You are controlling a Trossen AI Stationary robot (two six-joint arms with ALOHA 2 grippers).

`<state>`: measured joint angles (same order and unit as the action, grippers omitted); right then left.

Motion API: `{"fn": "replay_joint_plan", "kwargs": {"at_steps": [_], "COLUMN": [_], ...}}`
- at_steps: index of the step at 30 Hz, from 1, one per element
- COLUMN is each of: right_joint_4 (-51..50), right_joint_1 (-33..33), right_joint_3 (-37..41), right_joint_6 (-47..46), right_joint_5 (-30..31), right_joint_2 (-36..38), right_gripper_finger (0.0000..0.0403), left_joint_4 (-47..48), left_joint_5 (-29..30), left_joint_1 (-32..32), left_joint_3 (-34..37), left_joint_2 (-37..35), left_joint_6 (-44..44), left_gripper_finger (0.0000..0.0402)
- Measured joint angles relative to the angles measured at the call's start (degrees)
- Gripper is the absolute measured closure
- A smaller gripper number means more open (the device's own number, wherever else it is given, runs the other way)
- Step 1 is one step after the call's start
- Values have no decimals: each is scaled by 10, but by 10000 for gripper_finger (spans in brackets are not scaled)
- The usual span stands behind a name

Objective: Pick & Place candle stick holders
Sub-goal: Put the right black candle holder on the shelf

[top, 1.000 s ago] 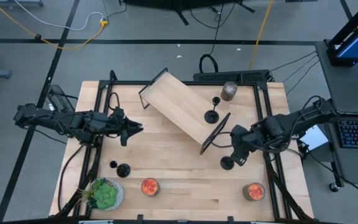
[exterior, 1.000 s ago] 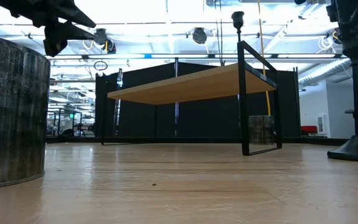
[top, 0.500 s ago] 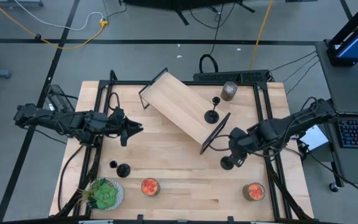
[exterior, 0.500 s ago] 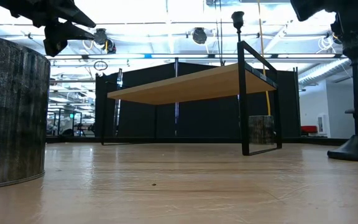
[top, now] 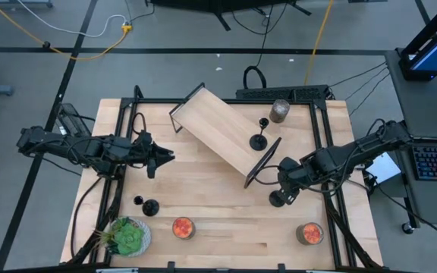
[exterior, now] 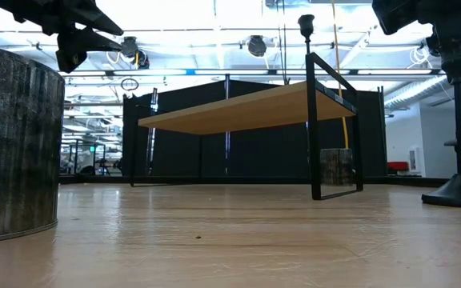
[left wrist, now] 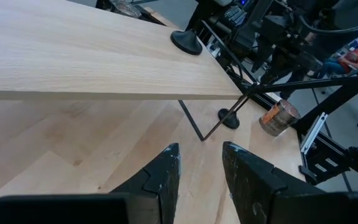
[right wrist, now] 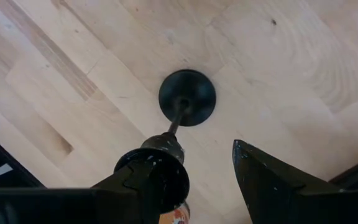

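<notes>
One black candle stick holder (top: 278, 199) stands on its round base (right wrist: 187, 98) on the table, right of the wooden shelf (top: 222, 130). My right gripper (right wrist: 204, 163) is open above it, pointing down. The holder's cup (right wrist: 156, 167) is between the fingers, close against one of them. A second holder (top: 259, 140) stands on the shelf's top. A third holder (top: 150, 206) stands near the table's left front. My left gripper (left wrist: 201, 174) waits open at the table's left side, above the table, with nothing between its fingers. My right gripper comes at the holder from above, its fingers on either side of the cup (right wrist: 156, 167) at the top of the stem. The cup lies right by the inner side of one finger (right wrist: 129, 186); whether they touch, I cannot tell. The holder stands upright on the table.
The tilted shelf on black legs fills the table's middle back. A grey jar (top: 280, 111) stands behind it. Two orange-topped jars (top: 183, 227) (top: 309, 233) and a green plant (top: 127, 236) line the near edge. Black rails run along both table sides.
My right gripper has come down over the holder on the table, still open. The holder has stayed where it was.
</notes>
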<state>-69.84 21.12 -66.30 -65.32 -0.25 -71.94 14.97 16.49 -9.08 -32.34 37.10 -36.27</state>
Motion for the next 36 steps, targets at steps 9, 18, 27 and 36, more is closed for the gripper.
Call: {"fn": "replay_joint_plan", "kwargs": {"at_steps": [9, 18, 27, 36], "right_joint_4": [1, 37, 41, 41], "right_joint_1": [0, 0, 0, 0], "right_joint_3": [0, 1, 1, 1], "right_joint_6": [0, 47, 45, 45], "right_joint_5": [0, -31, -30, -30], "right_joint_2": [0, 0, 0, 0], "right_gripper_finger": [232, 231, 231, 231], "left_joint_4": [0, 0, 0, 0], "left_joint_5": [0, 0, 0, 0], "left_joint_1": [0, 0, 0, 0], "left_joint_3": [0, 0, 0, 0], "left_joint_2": [0, 0, 0, 0], "left_joint_6": [0, 1, 2, 2], "left_gripper_finger": [275, 275, 275, 275]}}
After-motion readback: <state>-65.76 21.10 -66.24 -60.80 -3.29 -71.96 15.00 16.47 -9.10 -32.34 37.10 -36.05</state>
